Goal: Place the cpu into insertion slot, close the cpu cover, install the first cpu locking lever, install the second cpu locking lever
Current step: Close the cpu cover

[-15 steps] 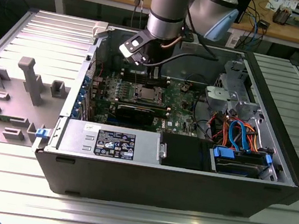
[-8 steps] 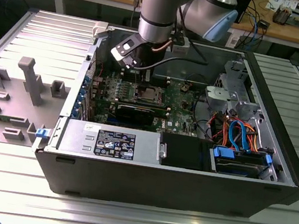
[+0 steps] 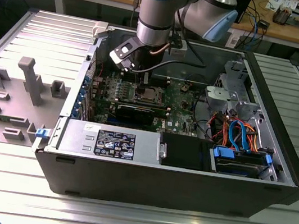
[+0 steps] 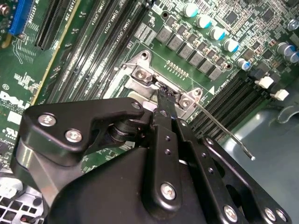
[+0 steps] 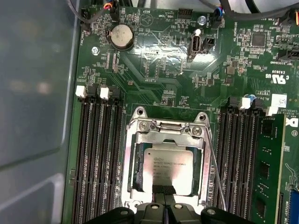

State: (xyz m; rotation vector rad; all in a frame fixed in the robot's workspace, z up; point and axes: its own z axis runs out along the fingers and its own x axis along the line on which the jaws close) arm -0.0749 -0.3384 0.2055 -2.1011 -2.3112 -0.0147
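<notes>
Exterior view: the arm reaches straight down into the open computer case [image 3: 183,188]. The gripper [image 3: 143,80] is low over the socket [image 3: 151,95] on the green board [image 3: 184,109], with the socket directly under the tool.

Second wrist view: looking along the gripper [image 4: 164,95], the fingers are pressed together into one narrow tip with nothing seen between them. The tip is at the socket [image 4: 140,78], whose far end with two screws shows just beyond it. A thin wire lever [image 4: 219,128] starts just beside the tip and runs off to one side. Its hooked free end looks clear of the frame, so probably unlatched.

First wrist view: the chip [image 5: 170,165] sits flat in the socket, right ahead of the gripper [image 5: 164,190], whose tips are at the chip's near edge. The cover [image 5: 129,172] appears to be down around the chip, its window framing the metal top. The lever [image 5: 216,175] lies just beside the socket, off to one side of the tool. Its long axis runs along the socket's side, parallel to the memory slots [image 5: 98,163], with the free end close beside the fingers.
</notes>
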